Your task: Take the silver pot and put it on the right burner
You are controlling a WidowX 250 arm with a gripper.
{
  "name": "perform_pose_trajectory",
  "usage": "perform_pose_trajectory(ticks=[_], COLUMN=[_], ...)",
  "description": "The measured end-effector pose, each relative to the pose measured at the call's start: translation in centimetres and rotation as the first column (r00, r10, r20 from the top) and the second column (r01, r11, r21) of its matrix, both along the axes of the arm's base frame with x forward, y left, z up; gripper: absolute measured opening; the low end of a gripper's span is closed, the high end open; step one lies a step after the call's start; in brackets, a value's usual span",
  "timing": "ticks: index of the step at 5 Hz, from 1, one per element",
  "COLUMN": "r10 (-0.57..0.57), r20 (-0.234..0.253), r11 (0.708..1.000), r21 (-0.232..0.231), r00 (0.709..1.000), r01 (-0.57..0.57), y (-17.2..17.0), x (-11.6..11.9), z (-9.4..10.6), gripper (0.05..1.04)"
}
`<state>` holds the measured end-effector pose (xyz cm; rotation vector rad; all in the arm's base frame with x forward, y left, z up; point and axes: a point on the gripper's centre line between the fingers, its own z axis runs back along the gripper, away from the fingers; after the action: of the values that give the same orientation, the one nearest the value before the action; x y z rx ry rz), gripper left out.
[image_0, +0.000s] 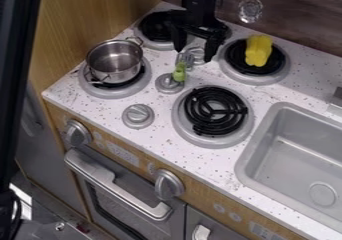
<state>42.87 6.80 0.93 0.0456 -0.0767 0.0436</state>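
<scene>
Pot (pixel 115 63) sits near the counter edge (pixel 60 91) (gap between it and claw (pixel 194 55)).

You're looking at a toy kitchen: a speckled white counter (pixel 153 140) carries coiled burners, with the front right one (pixel 215 110) bare, and a grey sink (pixel 258 151) is set in beside them. Below, you can see an oven door (pixel 127 207) with a long handle (pixel 119 185) and control knobs (pixel 169 184) on the wooden front panel (pixel 204 196).

From above, slanting down, stovetop (pixel 160 129) near
</scene>
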Motion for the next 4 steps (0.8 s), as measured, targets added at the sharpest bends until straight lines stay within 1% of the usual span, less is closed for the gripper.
perform_pose_trajectory(ticks=[1, 2, 3, 4], r10=[0.003, 0.040, 0.113, 0.164], r20=[-0.041, -0.069, -0.073, -0.060], r11=[1.000, 0.998, 0.992, 0.984], r21=[-0.009, -0.037, -0.053, -0.065], r00=[0.999, 0.997, 0.991, 0.985], r01=[-0.003, -0.043, -0.117, -0.167], y=[-0.1, 1.3, 4.5, 7.0], x=[-0.6, -1.6, -3.0, -3.7], z=[-1.6, -3.0, -3.7, -3.8], gripper=[0.996, 0.996, 0.996, 0.996])
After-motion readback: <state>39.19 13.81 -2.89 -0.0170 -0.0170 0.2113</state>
